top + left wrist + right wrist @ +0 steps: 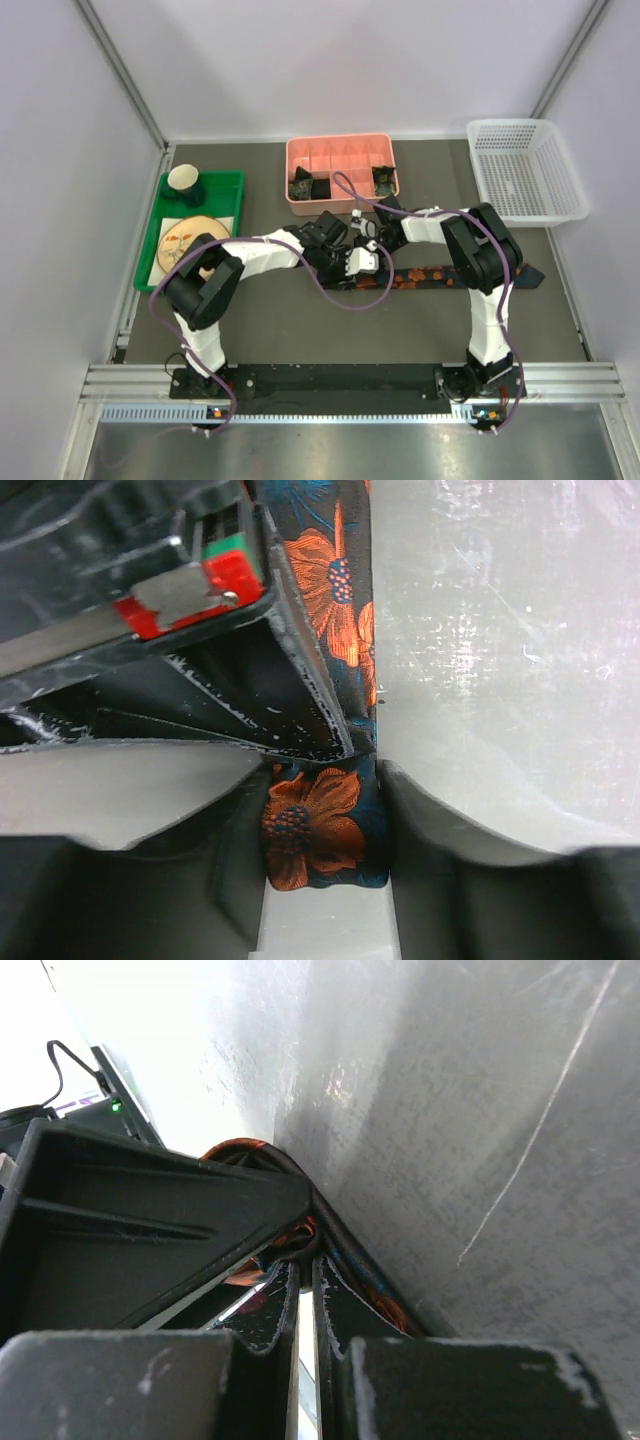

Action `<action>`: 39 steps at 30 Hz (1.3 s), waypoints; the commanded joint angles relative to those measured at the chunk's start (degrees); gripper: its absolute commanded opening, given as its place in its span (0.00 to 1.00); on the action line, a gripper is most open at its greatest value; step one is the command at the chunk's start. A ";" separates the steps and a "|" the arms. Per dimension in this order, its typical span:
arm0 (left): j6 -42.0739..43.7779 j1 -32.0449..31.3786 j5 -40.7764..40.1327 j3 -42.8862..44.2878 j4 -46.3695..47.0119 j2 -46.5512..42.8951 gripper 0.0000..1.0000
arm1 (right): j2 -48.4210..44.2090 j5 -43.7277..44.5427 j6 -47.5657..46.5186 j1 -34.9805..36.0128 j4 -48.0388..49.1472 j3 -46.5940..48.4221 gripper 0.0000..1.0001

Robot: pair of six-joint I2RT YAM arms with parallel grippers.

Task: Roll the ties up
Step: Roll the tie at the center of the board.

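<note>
A black tie (450, 275) with orange flowers lies stretched across the table, running right from where both grippers meet. My left gripper (350, 264) has its fingers on either side of the tie's rolled end (320, 825), and the fabric fills the gap and touches both pads. Close against it, my right gripper (370, 256) is shut, with a curl of the same tie (300, 1240) pinched at its fingertips (290, 1290). In the left wrist view the right gripper's black finger (290, 680) lies over the tie just above the roll. Rolled ties (303, 183) sit in the pink box.
A pink divided box (340, 145) stands at the back centre with another rolled tie (383, 178) in it. A green tray (240, 200) on the left carries a cup (186, 180) and a plate (185, 240). A white basket (520, 130) stands at the back right.
</note>
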 commanded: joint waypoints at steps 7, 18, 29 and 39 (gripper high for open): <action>-0.86 0.02 2.21 1.51 -1.29 -3.48 0.47 | 1.93 9.43 -2.98 0.18 -0.02 -2.03 0.00; 2.04 1.69 1.94 0.02 -5.34 -5.06 0.41 | 2.02 9.35 -2.90 0.00 0.42 -2.47 0.00; -3.49 -0.41 6.26 5.29 -0.95 -2.34 0.38 | 2.19 9.26 -2.63 0.00 0.42 -2.29 0.00; -4.20 -2.44 0.98 4.24 3.63 3.37 0.37 | 2.02 7.59 -2.11 -0.09 1.39 -2.91 0.00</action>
